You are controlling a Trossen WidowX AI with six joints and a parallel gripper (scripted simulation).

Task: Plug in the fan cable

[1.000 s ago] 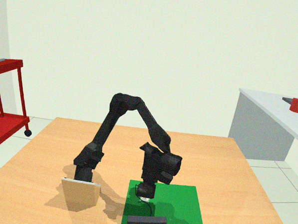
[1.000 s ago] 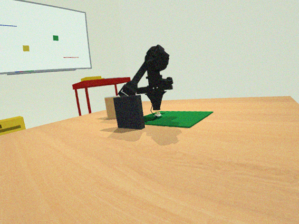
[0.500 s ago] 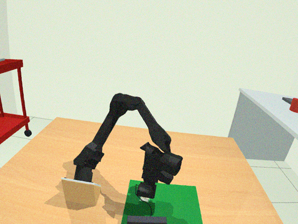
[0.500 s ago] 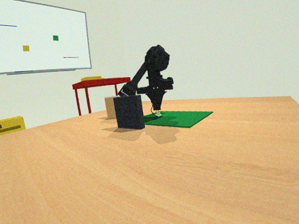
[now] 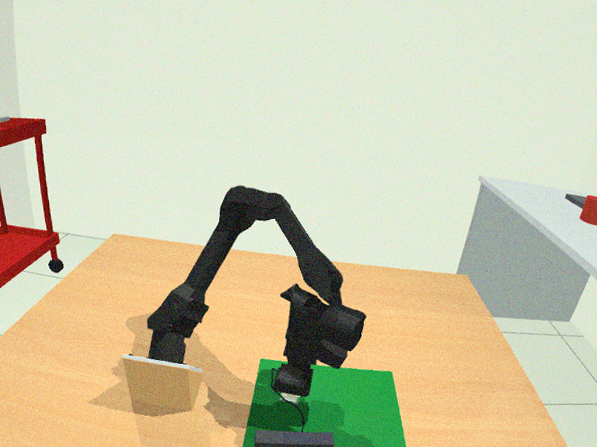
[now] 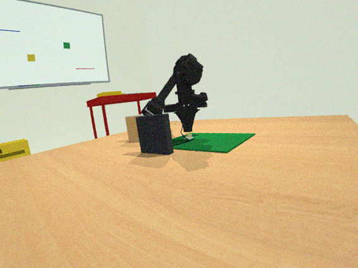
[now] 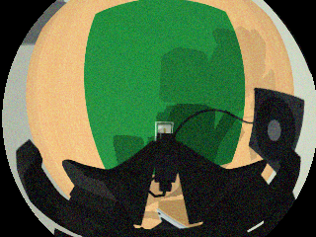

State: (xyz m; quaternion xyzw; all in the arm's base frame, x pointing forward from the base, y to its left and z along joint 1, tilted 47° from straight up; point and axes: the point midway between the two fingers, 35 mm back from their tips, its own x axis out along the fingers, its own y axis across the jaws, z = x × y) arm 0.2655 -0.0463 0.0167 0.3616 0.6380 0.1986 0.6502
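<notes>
While over board [image 5: 349, 399], hand [image 5: 290, 392] gripping plug [image 5: 290, 396]

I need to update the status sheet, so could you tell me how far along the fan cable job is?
Done: the gripper is shut on the plug, cable trailing to the fan. In hand: it holds the plug low over the green board; seating on the header cannot be confirmed. Left: push fully down, release, withdraw.

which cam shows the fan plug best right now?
Wrist view: the plug sits centred at the tips of the gripper, which is shut on it, over the green board, cable trailing to the fan. Top shows only a pale sliver of the header beneath the gripper; exterior shows a tiny speck of it.
</notes>
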